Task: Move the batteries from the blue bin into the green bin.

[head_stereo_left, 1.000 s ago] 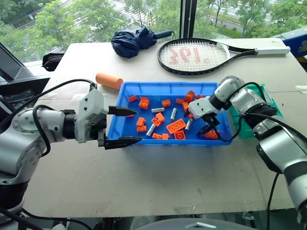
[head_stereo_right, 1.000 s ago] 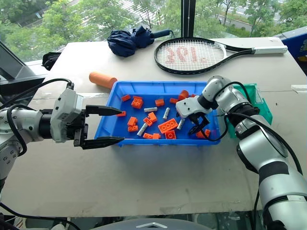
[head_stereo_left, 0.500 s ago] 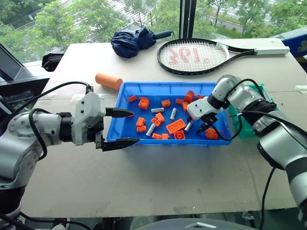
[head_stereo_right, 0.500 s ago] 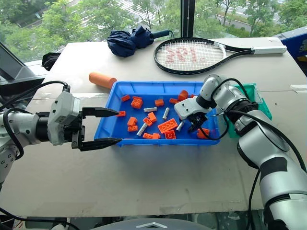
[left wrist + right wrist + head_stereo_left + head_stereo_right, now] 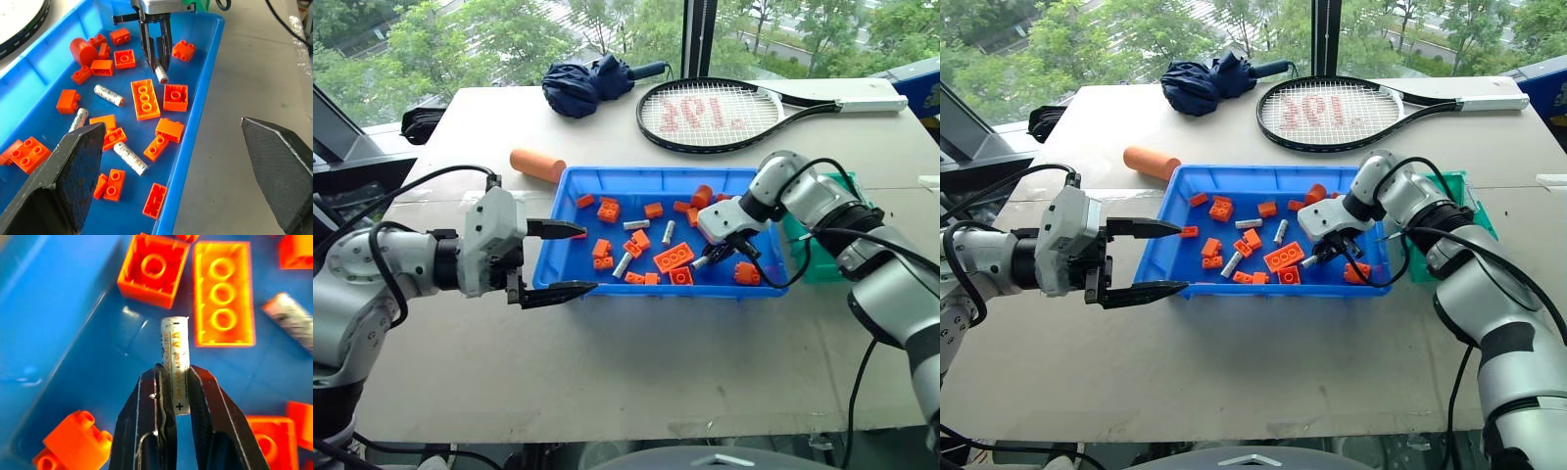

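Starting on the left side: my left gripper (image 5: pixel 560 258) is just hanging at the near-left corner of the blue bin (image 5: pixel 607 177), fingers spread wide apart, nothing between them. One fingertip sits over the bin's left edge, the other over the table just outside the near rim.

Moving right into the bin, it's a mess of orange toy bricks (image 5: pixel 673 258) with the batteries mixed in. I can see one battery (image 5: pixel 622 264) lying near the middle-left, another (image 5: pixel 635 225) a bit farther back, and a third (image 5: pixel 668 231) standing more front-to-back beside the bricks. From the left wrist cam those loose ones (image 5: pixel 109 95) are lying flat on the bin floor.

Right gripper (image 5: pixel 712 259) is reaching down into the right part of the bin, and its fingers are pinched together on a battery (image 5: pixel 175 364). Right wrist cam shows it well: an AA cell clamped at its plus end, the other end sticking out past the fingertips (image 5: pixel 205 382) over the blue floor, next to a square brick (image 5: pixel 153 270) and a long brick (image 5: pixel 223 294).

Far right, the green bin (image 5: pixel 815 259) sits just beside the blue bin's right wall, mostly hidden behind my right arm.
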{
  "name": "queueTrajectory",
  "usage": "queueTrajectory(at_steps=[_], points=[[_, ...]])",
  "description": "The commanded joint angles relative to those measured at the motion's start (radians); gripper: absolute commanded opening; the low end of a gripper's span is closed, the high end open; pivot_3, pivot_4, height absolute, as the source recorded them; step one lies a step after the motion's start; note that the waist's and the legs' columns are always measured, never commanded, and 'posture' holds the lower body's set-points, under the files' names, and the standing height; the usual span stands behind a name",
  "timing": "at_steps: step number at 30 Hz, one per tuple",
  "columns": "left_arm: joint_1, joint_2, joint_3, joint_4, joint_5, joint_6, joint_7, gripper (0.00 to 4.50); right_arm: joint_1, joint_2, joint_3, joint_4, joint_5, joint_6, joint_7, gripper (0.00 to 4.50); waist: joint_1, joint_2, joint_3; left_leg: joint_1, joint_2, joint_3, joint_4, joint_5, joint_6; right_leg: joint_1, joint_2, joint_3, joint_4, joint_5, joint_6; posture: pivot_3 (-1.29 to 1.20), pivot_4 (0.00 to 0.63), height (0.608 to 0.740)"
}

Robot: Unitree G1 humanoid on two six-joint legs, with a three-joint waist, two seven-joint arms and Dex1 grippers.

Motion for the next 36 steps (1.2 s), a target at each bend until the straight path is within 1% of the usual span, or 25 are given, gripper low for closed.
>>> queueTrajectory(at_steps=[1, 3, 5, 10, 13, 14, 17, 21, 26, 27, 28, 29, 32, 34, 35, 36], points=[[-0.047, -0.011, 0.02, -0.018, -0.038, 0.005, 0.017, 4.5, 0.014, -0.085, -0.12, -0.159, 0.072, 0.134, 0.039, 0.03, 0.001, 0.0, 0.0, 0.0, 0.0, 0.0, 0.0, 0.0, 0.0, 0.0, 0.0, 0.0, 0.0, 0.0, 0.0, 0.0, 0.15, 0.74], [-0.078, -0.028, 0.007, -0.019, -0.057, 0.011, 0.024, 4.5, 0.037, -0.141, -0.184, -0.233, 0.091, 0.207, 0.036, 0.03, 0.004, 0.0, 0.0, 0.0, 0.0, 0.0, 0.0, 0.0, 0.0, 0.0, 0.0, 0.0, 0.0, 0.0, 0.0, 0.0, 0.15, 0.74], [-0.118, -0.048, -0.005, -0.022, -0.089, 0.024, 0.034, 4.5, 0.058, -0.194, -0.252, -0.29, 0.084, 0.311, -0.017, 0.03, 0.006, 0.0, 0.0, -0.001, 0.0, 0.0, 0.0, 0.0, 0.0, 0.0, -0.001, -0.001, 0.0, 0.0, 0.0, 0.0, 0.15, 0.74], [-0.217, -0.067, -0.03, -0.014, -0.151, 0.069, 0.046, 4.5, 0.172, -0.366, -0.441, -0.436, 0.086, 0.488, -0.118, 0.03, 0.012, 0.0, 0.0, -0.001, 0.0, 0.0, 0.0, 0.0, 0.0, 0.0, -0.001, -0.001, 0.0, 0.0, 0.0, 0.0, 0.15, 0.74], [-0.259, -0.061, -0.067, 0.007, -0.125, 0.065, 0.033, 4.5, 0.251, -0.461, -0.537, -0.508, 0.101, 0.592, -0.148, 0.03, 0.011, 0.0, 0.0, -0.001, 0.0, 0.001, 0.0, 0.0, 0.0, 0.0, -0.001, 0.0, 0.0, 0.0, 0.0, 0.0, 0.15, 0.74], [-0.288, -0.072, -0.087, 0.022, -0.114, 0.056, 0.029, 4.5, 0.297, -0.505, -0.575, -0.536, 0.105, 0.627, -0.158, 0.03, 0.011, 0.0, 0.0, -0.001, 0.0, 0.001, 0.0, 0.0, 0.0, 0.0, -0.001, 0.0, 0.0, 0.0, 0.0, 0.0, 0.15, 0.74], [-0.351, -0.105, -0.123, 0.051, -0.107, 0.045, 0.028, 4.5, 0.401, -0.589, -0.65, -0.614, 0.106, 0.739, -0.205, 0.03, 0.018, 0.0, 0.0, -0.001, 0.0, 0.001, 0.0, 0.0, 0.0, 0.0, -0.001, 0.0, 0.0, 0.0, 0.0, 0.0, 0.15, 0.74], [-0.417, -0.153, -0.168, 0.072, -0.1, 0.043, 0.024, 4.5, 0.535, -0.622, -0.731, -0.7, 0.106, 0.826, -0.297, 0.03, 0.018, 0.0, 0.0, 0.0, 0.0, 0.004, 0.0, 0.0, 0.0, 0.0, -0.001, 0.002, 0.001, 0.0, 0.0, 0.0, 0.15, 0.74], [-0.461, -0.18, -0.2, 0.11, -0.066, 0.028, -0.001, 4.5, 0.593, -0.612, -0.763, -0.722, 0.093, 0.839, -0.38, 0.03, 0.02, 0.0, 0.0, 0.0, 0.0, 0.005, 0.001, 0.0, 0.0, 0.0, -0.001, 0.003, 0.001, 0.0, 0.0, 0.0, 0.15, 0.74], [-0.467, -0.182, -0.203, 0.117, -0.061, 0.024, -0.005, 4.5, 0.592, -0.612, -0.76, -0.716, 0.085, 0.83, -0.394, 0.46, 0.021, 0.0, 0.0, 0.0, 0.0, 0.005, 0.001, 0.0, 0.0, 0.0, -0.001, 0.003, 0.001, 0.0, 0.0, 0.0, 0.15, 0.74], [-0.47, -0.184, -0.204, 0.122, -0.057, 0.022, -0.009, 4.5, 0.591, -0.612, -0.758, -0.713, 0.081, 0.824, -0.403, 0.99, 0.021, 0.0, 0.0, 0.0, 0.0, 0.005, 0.001, 0.0, 0.0, 0.0, -0.001, 0.003, 0.001, 0.0, 0.0, 0.0, 0.15, 0.74], [-0.472, -0.185, -0.205, 0.127, -0.052, 0.019, -0.013, 4.5, 0.588, -0.614, -0.752, -0.707, 0.074, 0.821, -0.413, 1.22, 0.022, 0.0, 0.0, 0.0, 0.0, 0.005, 0.001, 0.0, 0.0, 0.0, -0.001, 0.003, 0.001, 0.0, 0.0, 0.0, 0.15, 0.74], [-0.464, -0.175, -0.193, 0.145, -0.029, 0.01, -0.017, 4.5, 0.549, -0.601, -0.738, -0.696, 0.071, 0.823, -0.43, 2.81, 0.025, 0.0, 0.0, 0.0, 0.0, 0.005, 0.001, 0.0, 0.0, 0.0, -0.001, 0.003, 0.001, 0.0, 0.0, 0.0, 0.15, 0.74], [-0.453, -0.166, -0.18, 0.145, -0.027, 0.018, -0.013, 4.5, 0.507, -0.574, -0.722, -0.684, 0.059, 0.816, -0.451, 3.66, 0.022, 0.0, 0.0, 0.0, 0.0, 0.005, 0.001, 0.0, 0.0, 0.0, -0.001, 0.003, 0.001, 0.0, 0.0, 0.0, 0.15, 0.74], [-0.441, -0.157, -0.17, 0.147, -0.019, 0.018, -0.011, 4.5, 0.481, -0.553, -0.709, -0.684, 0.06, 0.813, -0.451, 4.22, 0.022, 0.0, 0.0, 0.0, 0.0, 0.005, 0.001, 0.0, 0.0, 0.0, -0.001, 0.003, 0.001, 0.0, 0.0, 0.0, 0.15, 0.74], [-0.431, -0.145, -0.162, 0.151, -0.008, 0.017, -0.008, 4.5, 0.453, -0.527, -0.695, -0.687, 0.063, 0.812, -0.451, 4.44, 0.021, 0.0, 0.0, 0.0, 0.0, 0.005, 0.001, 0.0, 0.0, 0.0, -0.001, 0.003, 0.001, 0.0, 0.0, 0.0, 0.15, 0.74]])
